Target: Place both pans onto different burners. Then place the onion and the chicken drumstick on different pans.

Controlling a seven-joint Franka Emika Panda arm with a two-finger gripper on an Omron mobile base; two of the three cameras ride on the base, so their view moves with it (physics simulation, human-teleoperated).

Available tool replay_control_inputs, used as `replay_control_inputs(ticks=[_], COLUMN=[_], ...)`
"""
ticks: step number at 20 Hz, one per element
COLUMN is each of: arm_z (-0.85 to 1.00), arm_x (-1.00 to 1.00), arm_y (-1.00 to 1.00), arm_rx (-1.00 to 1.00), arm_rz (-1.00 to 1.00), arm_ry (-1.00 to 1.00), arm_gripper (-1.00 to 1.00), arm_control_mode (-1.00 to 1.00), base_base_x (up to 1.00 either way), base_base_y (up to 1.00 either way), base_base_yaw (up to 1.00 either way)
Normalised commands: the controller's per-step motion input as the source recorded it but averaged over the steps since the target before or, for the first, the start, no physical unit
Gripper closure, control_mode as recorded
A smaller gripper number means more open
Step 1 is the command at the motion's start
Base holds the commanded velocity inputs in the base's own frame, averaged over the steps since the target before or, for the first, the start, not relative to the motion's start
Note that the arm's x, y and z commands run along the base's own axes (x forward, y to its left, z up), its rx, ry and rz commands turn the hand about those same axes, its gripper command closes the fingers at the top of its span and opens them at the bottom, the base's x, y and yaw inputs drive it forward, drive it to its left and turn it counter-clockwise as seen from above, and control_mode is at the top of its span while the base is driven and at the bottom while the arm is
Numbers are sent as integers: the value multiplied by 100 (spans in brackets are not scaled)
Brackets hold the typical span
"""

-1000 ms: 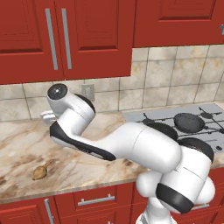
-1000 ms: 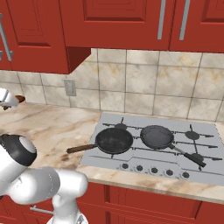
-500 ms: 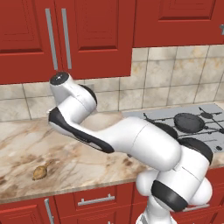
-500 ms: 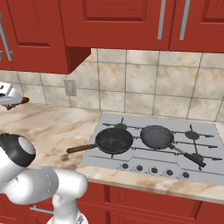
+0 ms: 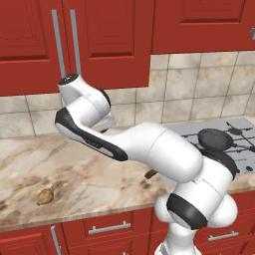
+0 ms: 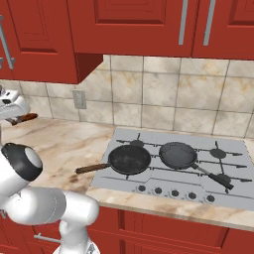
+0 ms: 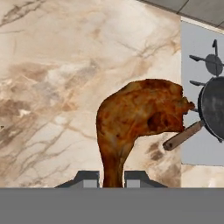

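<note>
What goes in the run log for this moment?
pans: both on burners | end effector: shut on chicken drumstick, lifted above counter | onion: on counter | next: drumstick to a pan

Kitchen: cooktop (image 6: 233,149), red cabinets (image 6: 134,25)

The claw (image 7: 111,177) is clamped on the thin bone end of the dark reddish-brown cooked chicken drumstick (image 7: 140,116), one small dark fingertip (image 7: 87,178) on each side of the bone. The fat end rises up the view and bulges to the right. Beneath it lies the beige and brown veined marble surface (image 7: 52,78). At the right edge is the flat silver-grey cooktop (image 7: 192,43), carrying a round black frying pan (image 7: 213,107) whose brown wooden handle (image 7: 181,137) reaches out over the marble.
</note>
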Motion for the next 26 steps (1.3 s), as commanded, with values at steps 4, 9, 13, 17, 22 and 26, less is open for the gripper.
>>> replay_control_inputs(ticks=[4,9,13,17,22,26], arm_z=[-1,-9,-19,-6,0,0], arm_x=[-6,-19,-16,-8,-10,-18], arm_y=[-43,-61,-59,-63,-65,-65], arm_rx=[0,2,8,10,9,6], arm_rz=[7,13,17,17,16,14], arm_ry=[-1,-8,-14,-17,-11,-5], arm_gripper=[100,100,100,100,100,100], arm_control_mode=[-100,-100,-100,-100,-100,-100], base_base_x=[0,0,0,0,0,0], base_base_y=[0,0,0,0,0,0], base_base_yaw=[0,0,0,0,0,0])
